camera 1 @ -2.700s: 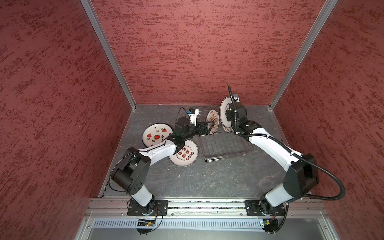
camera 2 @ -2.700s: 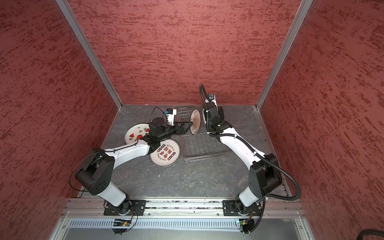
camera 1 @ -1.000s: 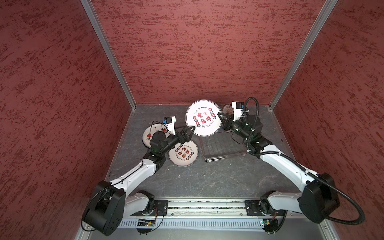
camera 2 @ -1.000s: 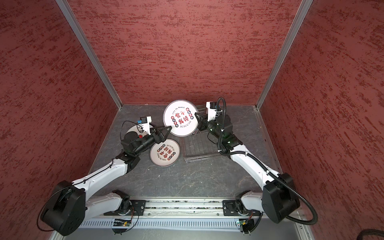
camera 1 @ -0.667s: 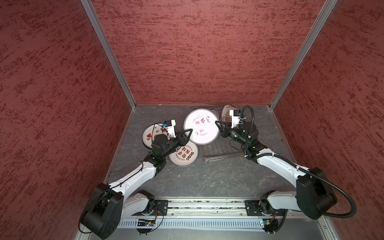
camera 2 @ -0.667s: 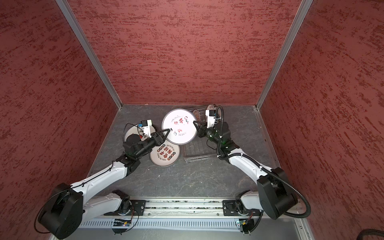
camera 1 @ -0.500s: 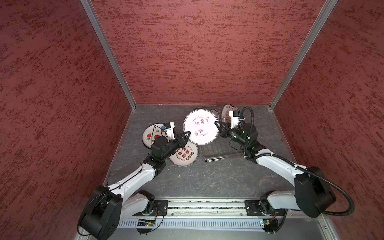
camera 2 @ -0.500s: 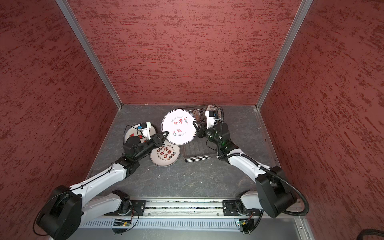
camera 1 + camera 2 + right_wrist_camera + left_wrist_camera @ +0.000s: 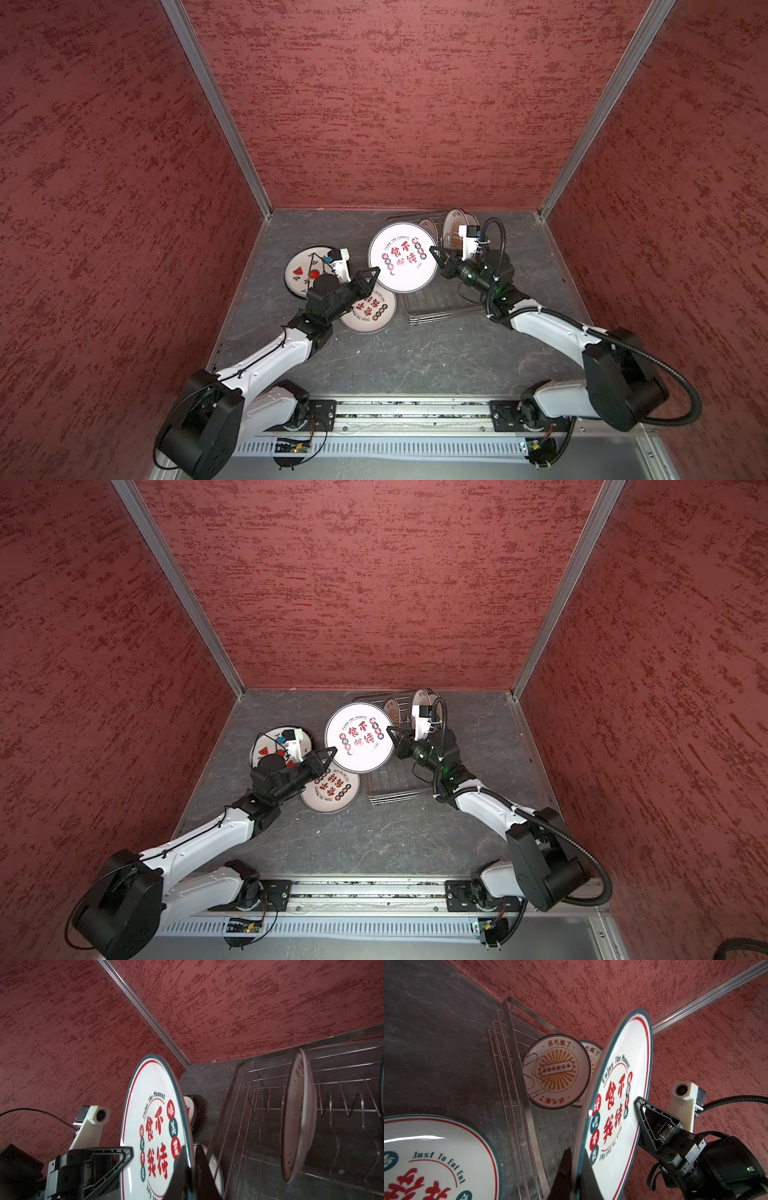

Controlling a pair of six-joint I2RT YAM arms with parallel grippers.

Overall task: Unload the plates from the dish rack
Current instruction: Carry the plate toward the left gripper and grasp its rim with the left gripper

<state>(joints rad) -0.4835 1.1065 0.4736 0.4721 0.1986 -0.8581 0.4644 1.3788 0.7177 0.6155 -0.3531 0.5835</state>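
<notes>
A large white plate with red characters and a dark rim hangs tilted in the air between both arms, left of the dish rack. My left gripper is shut on the plate's left rim, which shows between its fingers in the left wrist view. My right gripper is shut on the opposite rim. Three sunburst plates stand upright at the rack's far end. The same held plate and rack show in both top views.
Two plates lie flat on the grey table left of the rack: a red-character plate below the held one and a watermelon plate partly under my left wrist. Red walls close the back and both sides.
My left gripper has reached the held plate's left rim and shut on it. The right gripper, still shut on the plate, has brought it slightly lower and towards the left.
</notes>
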